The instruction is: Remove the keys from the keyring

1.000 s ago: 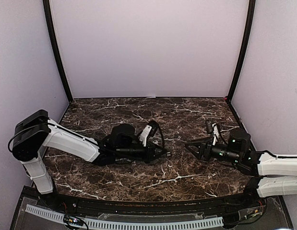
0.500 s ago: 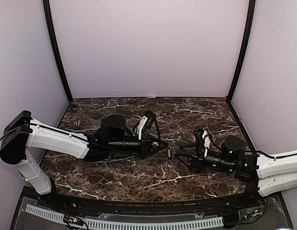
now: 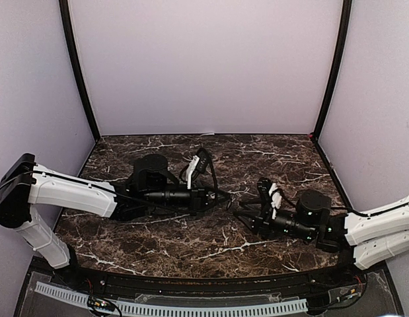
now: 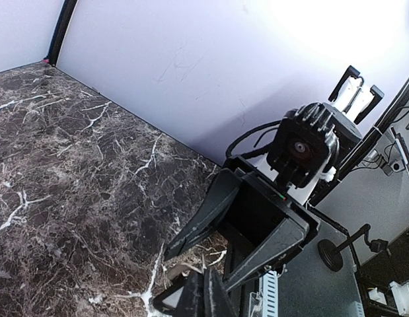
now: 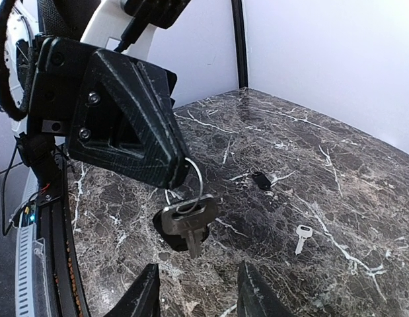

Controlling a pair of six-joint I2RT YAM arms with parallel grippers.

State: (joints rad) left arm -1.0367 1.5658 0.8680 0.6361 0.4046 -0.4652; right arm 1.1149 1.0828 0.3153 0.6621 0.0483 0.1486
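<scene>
My left gripper is shut on the thin metal keyring and holds it above the marble. In the right wrist view it is the black block at the upper left. Silvery keys hang from the ring. One loose key lies flat on the marble to the right. A small black fob piece lies on the marble beyond it. My right gripper is open and empty, its fingers just below and in front of the hanging keys, not touching them. In the left wrist view the right gripper faces my shut left gripper.
The dark marble table is walled by pale panels at the back and sides, with black corner posts. Both arms stretch low over the middle of the table, their tips almost meeting. The front rail runs along the near edge.
My right gripper has moved left and closed in on the left gripper. The left gripper has risen, still holding the ring with the keys.
</scene>
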